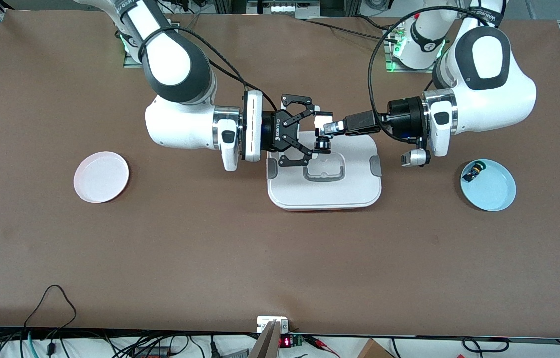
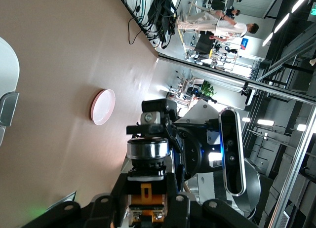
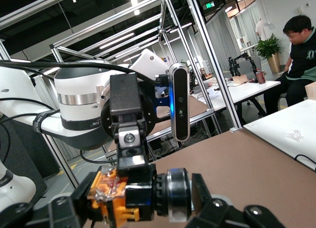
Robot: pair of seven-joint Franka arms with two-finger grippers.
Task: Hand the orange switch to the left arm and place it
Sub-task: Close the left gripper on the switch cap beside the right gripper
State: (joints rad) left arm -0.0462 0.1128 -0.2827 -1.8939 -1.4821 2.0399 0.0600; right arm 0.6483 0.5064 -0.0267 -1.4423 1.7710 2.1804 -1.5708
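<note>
The orange switch (image 1: pixel 323 143) hangs in the air over the white box (image 1: pixel 324 191), at the edge of it nearer the robots' bases. My left gripper (image 1: pixel 328 128) is shut on its black middle. In the left wrist view the switch (image 2: pixel 146 154) sits between the black fingers (image 2: pixel 122 193), orange base toward the camera. My right gripper (image 1: pixel 313 134) is open, with its jaws set around the switch, one beside the orange base and one beside the capped end. In the right wrist view the switch (image 3: pixel 173 196) lies between them, and the left gripper's finger (image 3: pixel 129 154) clamps it from above.
A pale blue plate (image 1: pixel 496 191) toward the left arm's end holds a small black switch with a green tip (image 1: pixel 473 172). A pink plate (image 1: pixel 101 176) lies toward the right arm's end and also shows in the left wrist view (image 2: pixel 102 107). The box has grey side clips (image 1: pixel 375 165).
</note>
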